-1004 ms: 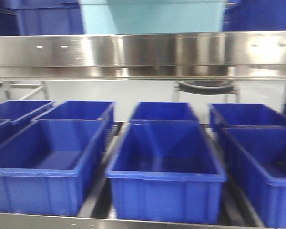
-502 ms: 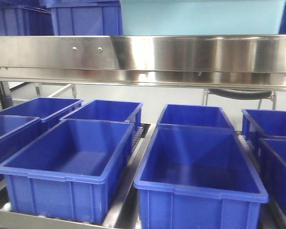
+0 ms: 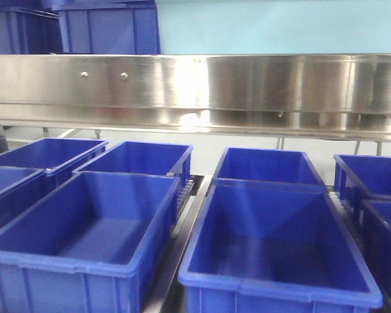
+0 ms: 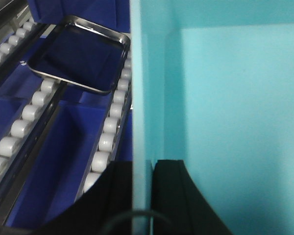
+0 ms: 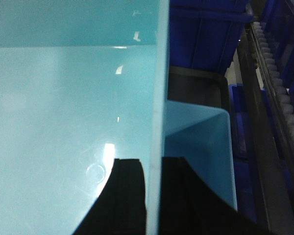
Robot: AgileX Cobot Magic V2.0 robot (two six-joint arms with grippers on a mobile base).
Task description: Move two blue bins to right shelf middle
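front-facing view: eight dark blue bins [image 3: 85,228] below one light-blue bin [image 3: 280,26].

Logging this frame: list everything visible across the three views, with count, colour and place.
light blue bin: one, light blue, raised above the steel beam.
second light blue bin: one, apparently separate, beside the held wall in the right wrist view.
lower dark blue bins: eight at least partly visible, in two rows on the lower level.
upper dark blue bins: two, top left, upper level.
steel beam: one, silver, across the front view.
metal tray: one, silver rim, beside the rollers.
rollers: several rows, white, along the tracks.
left gripper: black, clamped on the bin wall.
right gripper: black, clamped likewise.
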